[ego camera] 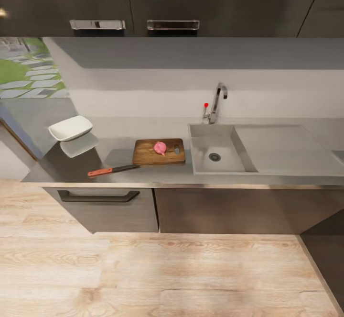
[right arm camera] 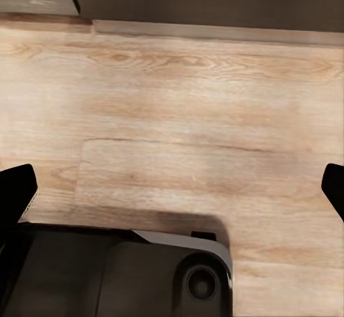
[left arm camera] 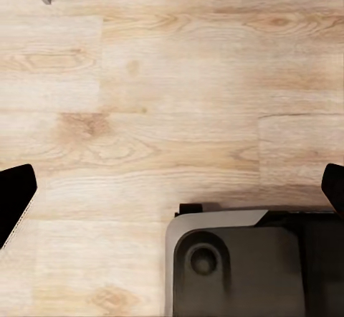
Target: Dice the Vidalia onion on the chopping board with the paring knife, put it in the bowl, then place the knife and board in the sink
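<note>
In the head view the Vidalia onion [ego camera: 160, 147], a small pinkish bulb, lies on the brown chopping board [ego camera: 148, 154], which sits on the grey countertop [ego camera: 157, 176] just left of the sink [ego camera: 224, 161]. The red-handled paring knife [ego camera: 112, 169] lies flat on the countertop left of the board, blade towards it. The white bowl [ego camera: 70, 128] stands at the countertop's left end. The sink basin holds nothing. My left gripper [left arm camera: 172, 195] and right gripper [right arm camera: 172, 191] are both open over the wooden floor, their black fingertips [left arm camera: 16, 195] [right arm camera: 16, 191] wide apart and holding nothing.
A chrome tap [ego camera: 217, 102] with a red-tipped lever stands behind the sink, and a drainboard [ego camera: 286, 147] lies to its right. Dark cabinets hang above and sit below the countertop. My grey base [left arm camera: 244, 267] shows over the plank floor [ego camera: 143, 274] in front of the cabinets.
</note>
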`<state>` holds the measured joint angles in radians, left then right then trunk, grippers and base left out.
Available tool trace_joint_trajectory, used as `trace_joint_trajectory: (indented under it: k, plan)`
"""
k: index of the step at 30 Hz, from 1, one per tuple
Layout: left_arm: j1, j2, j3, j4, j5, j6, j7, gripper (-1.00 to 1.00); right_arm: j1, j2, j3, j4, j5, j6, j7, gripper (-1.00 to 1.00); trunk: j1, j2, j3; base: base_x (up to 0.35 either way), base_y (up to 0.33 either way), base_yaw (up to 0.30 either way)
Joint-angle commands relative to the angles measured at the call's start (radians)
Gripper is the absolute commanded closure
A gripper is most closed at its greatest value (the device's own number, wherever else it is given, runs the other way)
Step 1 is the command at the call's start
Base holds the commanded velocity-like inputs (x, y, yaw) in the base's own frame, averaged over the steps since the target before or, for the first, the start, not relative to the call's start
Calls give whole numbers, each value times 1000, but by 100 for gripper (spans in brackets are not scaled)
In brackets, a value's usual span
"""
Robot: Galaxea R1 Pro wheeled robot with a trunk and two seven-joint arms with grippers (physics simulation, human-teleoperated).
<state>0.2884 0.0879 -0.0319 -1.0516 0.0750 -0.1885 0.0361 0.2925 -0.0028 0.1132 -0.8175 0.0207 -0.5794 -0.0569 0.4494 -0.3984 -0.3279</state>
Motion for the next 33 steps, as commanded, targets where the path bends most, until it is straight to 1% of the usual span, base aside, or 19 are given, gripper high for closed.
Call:
trace_joint_trajectory:
  k: [1, 33]
  plan:
    - [0, 1, -3, 0, 8, -2, 4, -100, 0, 0, 2, -1, 2, 0, -6, -100, 1, -2, -1, 0, 302, 0]
    - [0, 1, -4, 19, 8, -3, 4, -100, 0, 0, 2, -1, 2, 0, -6, -100, 1, -2, -1, 0, 303, 0]
